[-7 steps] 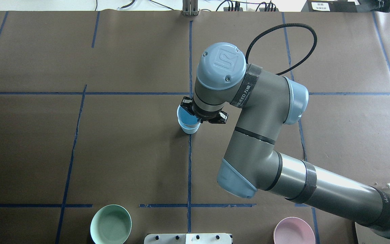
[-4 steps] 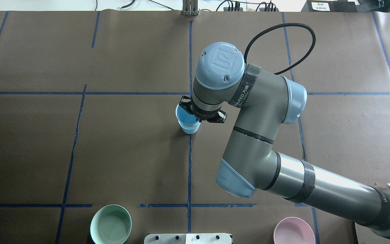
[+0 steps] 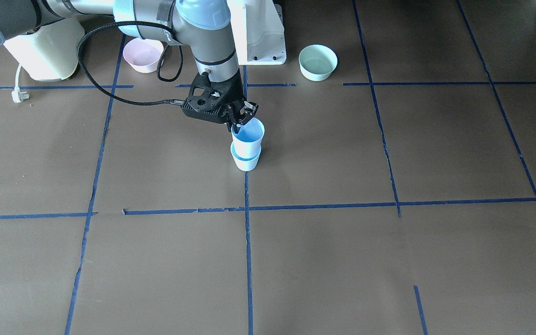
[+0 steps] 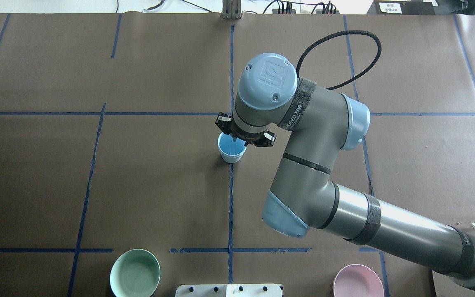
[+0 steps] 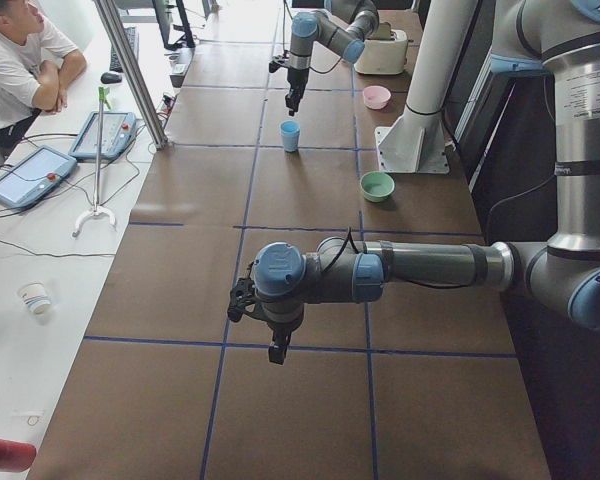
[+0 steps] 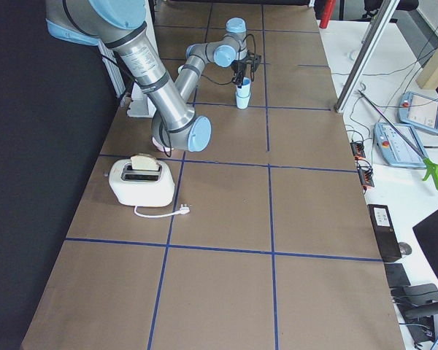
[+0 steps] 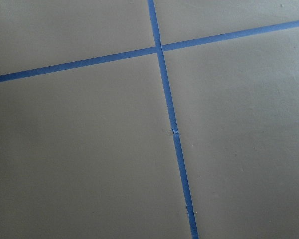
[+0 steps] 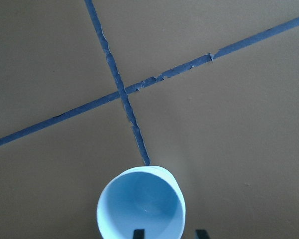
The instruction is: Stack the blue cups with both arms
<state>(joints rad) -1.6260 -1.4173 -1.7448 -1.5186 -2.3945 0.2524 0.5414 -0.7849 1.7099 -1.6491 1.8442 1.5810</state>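
Note:
The two blue cups stand nested at the table's middle: the upper cup (image 3: 248, 138) sits in the lower cup (image 3: 245, 163). From overhead they look like one cup (image 4: 232, 150). My right gripper (image 3: 239, 122) hovers over the upper cup's rim, open. In the right wrist view one fingertip (image 8: 138, 233) is inside the cup (image 8: 142, 206) and the other is outside its wall, with a gap on both sides. My left gripper (image 5: 272, 350) hangs over bare table far from the cups. It shows only in the exterior left view, so I cannot tell its state.
A mint-green bowl (image 4: 135, 273) and a pink bowl (image 4: 358, 281) sit near the robot's side, flanking the white pedestal (image 3: 256, 32). A toaster (image 6: 140, 182) stands on the right end. An operator (image 5: 20, 60) sits beyond the table's far edge.
The upper cup has settled straight down into the lower cup. My right gripper has let go of it and its wrist has shifted slightly.

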